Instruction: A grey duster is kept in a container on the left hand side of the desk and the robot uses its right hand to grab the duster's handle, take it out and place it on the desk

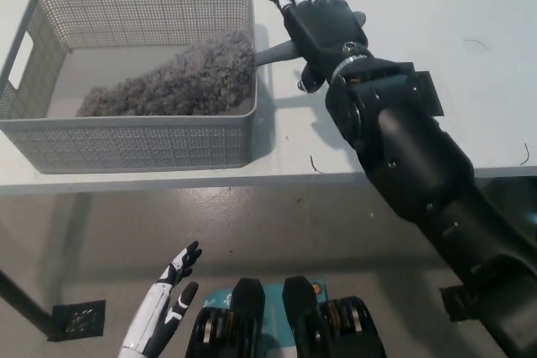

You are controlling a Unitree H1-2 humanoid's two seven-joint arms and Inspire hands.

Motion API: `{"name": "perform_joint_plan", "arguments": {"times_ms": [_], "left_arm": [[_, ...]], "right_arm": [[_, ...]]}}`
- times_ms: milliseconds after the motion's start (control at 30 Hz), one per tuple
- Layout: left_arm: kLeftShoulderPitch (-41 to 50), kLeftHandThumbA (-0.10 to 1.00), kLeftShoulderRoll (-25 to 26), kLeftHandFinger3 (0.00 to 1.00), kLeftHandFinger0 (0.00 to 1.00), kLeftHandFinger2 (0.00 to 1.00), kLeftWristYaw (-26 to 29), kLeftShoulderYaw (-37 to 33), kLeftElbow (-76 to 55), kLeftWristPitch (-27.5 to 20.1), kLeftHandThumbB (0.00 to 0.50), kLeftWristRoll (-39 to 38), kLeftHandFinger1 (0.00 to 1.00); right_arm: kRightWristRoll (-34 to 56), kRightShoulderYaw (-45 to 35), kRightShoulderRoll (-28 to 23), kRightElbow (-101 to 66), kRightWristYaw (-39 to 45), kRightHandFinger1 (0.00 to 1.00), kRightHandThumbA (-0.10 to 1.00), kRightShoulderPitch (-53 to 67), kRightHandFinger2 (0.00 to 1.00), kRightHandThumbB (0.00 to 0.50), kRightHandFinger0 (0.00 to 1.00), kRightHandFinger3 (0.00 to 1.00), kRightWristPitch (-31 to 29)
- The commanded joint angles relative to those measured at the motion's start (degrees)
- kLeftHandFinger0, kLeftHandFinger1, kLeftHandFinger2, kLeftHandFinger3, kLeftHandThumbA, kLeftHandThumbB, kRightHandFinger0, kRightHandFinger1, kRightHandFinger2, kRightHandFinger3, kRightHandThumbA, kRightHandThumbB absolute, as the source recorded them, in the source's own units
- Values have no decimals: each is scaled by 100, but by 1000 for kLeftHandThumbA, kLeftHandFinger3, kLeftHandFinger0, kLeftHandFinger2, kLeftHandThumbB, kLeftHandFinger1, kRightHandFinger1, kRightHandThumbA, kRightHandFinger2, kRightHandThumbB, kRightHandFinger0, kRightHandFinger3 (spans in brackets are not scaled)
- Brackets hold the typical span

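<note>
A grey fluffy duster (172,77) lies in the grey mesh basket (134,136) on the left of the white desk. Its grey handle (273,54) sticks out over the basket's right rim. My black right hand (323,29) lies over the handle's outer part, palm down with fingers stretched out, so most of the handle is hidden under it. The fingers are not closed around the handle. My white left hand (164,312) hangs low at the lower left, below the desk edge, fingers apart and holding nothing.
A black square marker (419,90) on the desk is partly covered by my right forearm. The desk's front edge (252,178) runs across the middle. Grey floor lies below, with small dark squares (81,320) on it.
</note>
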Motion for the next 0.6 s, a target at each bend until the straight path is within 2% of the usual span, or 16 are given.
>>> {"name": "perform_joint_plan", "arguments": {"times_ms": [0, 133, 167, 233, 267, 300, 333, 367, 400, 433, 467, 500, 533, 567], "left_arm": [[-79, 1000, 92, 1000, 1000, 1000, -8, -18, -163, -256, 163, 80, 1000], [-65, 1000, 110, 1000, 1000, 1000, -50, -58, -161, -267, 154, 72, 1000], [-61, 1000, 114, 1000, 1000, 1000, -60, -67, -167, -267, 154, 74, 1000], [-22, 1000, 114, 1000, 1000, 1000, -78, -84, -209, -267, 153, 97, 1000], [-27, 1000, 122, 1000, 1000, 1000, -98, -80, -221, -264, 153, 106, 1000], [-59, 1000, 114, 1000, 1000, 1000, -117, -75, -225, -225, 163, 84, 1000], [-88, 1000, 101, 1000, 1000, 1000, -128, -77, -220, -197, 164, 71, 1000], [-95, 1000, 91, 1000, 1000, 1000, -129, -76, -213, -188, 167, 64, 1000], [-100, 1000, 90, 1000, 1000, 1000, -129, -76, -210, -183, 162, 64, 1000], [-113, 1000, 95, 1000, 1000, 1000, -137, -78, -210, -171, 162, 71, 1000], [-129, 1000, 101, 1000, 1000, 1000, -136, -85, -217, -163, 162, 104, 1000], [-146, 1000, 109, 1000, 1000, 1000, -143, -91, -218, -175, 156, 113, 1000], [-154, 1000, 122, 1000, 1000, 1000, -165, -105, -224, -179, 155, 118, 1000], [-166, 1000, 137, 1000, 1000, 1000, -186, -114, -234, -167, 155, 121, 1000]], "right_arm": [[-5, 45, 110, 484, -216, 1000, 934, -722, 1000, 500, 1000, 1000, 244], [290, -48, 415, 1854, -1509, 1000, 832, -946, 1000, 500, 1000, 1000, -128], [332, -66, 499, 2187, -2051, 1000, 817, -990, 1000, 500, 1000, 1000, -276], [356, -103, 676, 2796, -3776, 1000, 739, -1051, 1000, 500, 1000, 1000, -750], [373, -129, 702, 2880, -4141, 981, 729, -1065, 1000, 500, 1000, 1000, -853], [421, -176, 768, 2987, -4536, 530, 590, -1172, 654, 481, 509, 839, -1017], [458, -204, 803, 3045, -4667, 504, 571, -1247, 607, 485, 452, 782, -1086], [558, -267, 853, 3130, -4736, 361, 484, -1293, 478, 468, 227, 633, -1219], [614, -301, 884, 3183, -4762, 276, 432, -1315, 420, 443, 92, 527, -1281], [673, -339, 906, 3235, -4794, 273, 418, -1328, 431, 435, 47, 491, -1334], [786, -404, 924, 3360, -4968, 99, 239, -1309, 264, 315, 2, 258, -1570], [926, -492, 936, 3472, -5133, 38, 148, -1264, 236, 251, 0, 232, -1840], [1055, -581, 933, 3535, -5240, 20, 23, -1185, 298, 186, 0, 304, -2053], [1157, -653, 936, 3597, -5295, 53, -10, -1126, 430, 116, 0, 472, -2170]]}}
